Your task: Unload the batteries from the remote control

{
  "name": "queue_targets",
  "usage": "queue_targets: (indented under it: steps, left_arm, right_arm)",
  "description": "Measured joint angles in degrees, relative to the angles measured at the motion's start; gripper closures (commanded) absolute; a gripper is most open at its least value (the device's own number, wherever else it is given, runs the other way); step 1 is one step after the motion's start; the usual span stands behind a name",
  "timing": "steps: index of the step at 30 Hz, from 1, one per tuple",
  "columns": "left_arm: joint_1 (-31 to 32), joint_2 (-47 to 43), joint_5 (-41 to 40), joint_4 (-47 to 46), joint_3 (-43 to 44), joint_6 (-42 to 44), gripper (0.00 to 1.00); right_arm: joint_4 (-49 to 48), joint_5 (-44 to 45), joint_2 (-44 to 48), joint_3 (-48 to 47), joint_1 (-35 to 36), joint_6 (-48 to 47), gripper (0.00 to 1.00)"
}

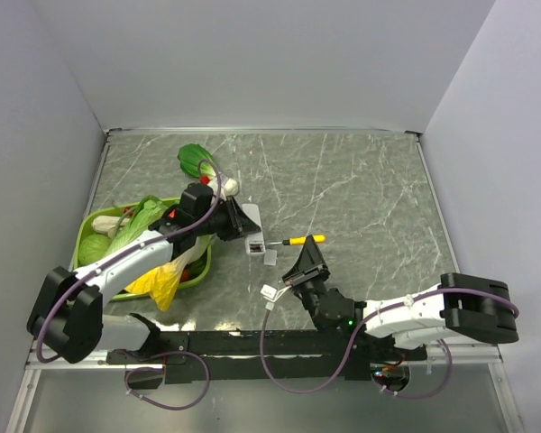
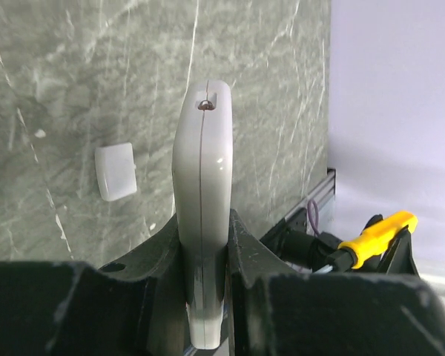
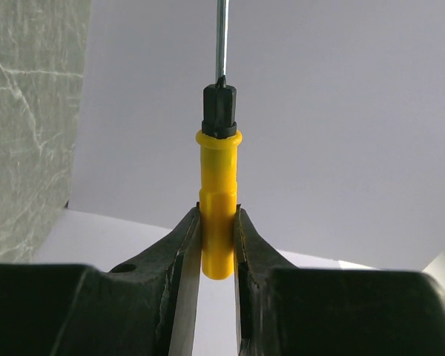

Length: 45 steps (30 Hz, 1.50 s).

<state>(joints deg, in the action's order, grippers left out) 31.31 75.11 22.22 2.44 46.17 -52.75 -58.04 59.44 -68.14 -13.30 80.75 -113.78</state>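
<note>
Clamped between the fingers of the left gripper [image 2: 205,226], the remote control [image 2: 202,163] is held on edge by its two broad faces. Its seam is turned to the wrist camera, and most of its length stands out beyond the fingertips. Just beside it, the small grey battery cover [image 2: 115,172] lies loose on the marbled table [image 2: 52,81], so the compartment is judged to be open. The batteries can be made out from overhead inside the remote.

The right gripper [image 3: 217,222] is closed on the butt of a yellow-handled screwdriver [image 3: 217,170], with the black collar and steel shaft projecting well past the pads. From overhead the tip is seen close by the remote; contact cannot be told.

Trouble is to be expected at the prying. Only the end of the handle is pinched, so the tool may be swivelled by a side load and the tip skated off. The remote may be twisted or pushed out of its grip by the same force. Cells levered free may be flung and rolled across the smooth top, toward the green vegetable tray [image 1: 81,236] or the table edge.
</note>
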Motion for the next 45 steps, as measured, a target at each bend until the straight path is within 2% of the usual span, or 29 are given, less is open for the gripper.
queue_targets:
  steps: [5,12,19,25,39,45]
  left_arm:
    - [0.0,-2.2,-2.7,-0.5,-0.1,0.1,0.99]
    - [0.0,-6.7,-3.3,-6.8,-4.2,0.2,0.99]
    - [0.0,-6.7,-3.2,-8.8,-4.6,0.8,0.99]
    - [0.5,-6.7,-3.7,-8.5,-4.7,1.2,0.99]
    - [2.9,-8.5,-9.2,-3.7,-4.3,3.8,0.99]
    - [2.9,-7.5,-9.5,-3.1,-3.9,3.8,0.99]
  right_arm:
    - [-0.3,1.8,-0.3,0.0,0.7,-0.2,1.0]
    - [-2.0,2.5,-1.5,0.0,0.8,-0.3,1.0]
    - [-10.3,2.4,-6.1,0.1,0.9,-0.6,1.0]
    - [-13.7,2.4,-9.7,0.2,0.9,-0.7,1.0]
    - [-15.4,2.4,-11.5,0.5,0.9,-0.7,1.0]
    - [-16.3,2.9,-16.7,1.7,0.9,-0.7,1.0]
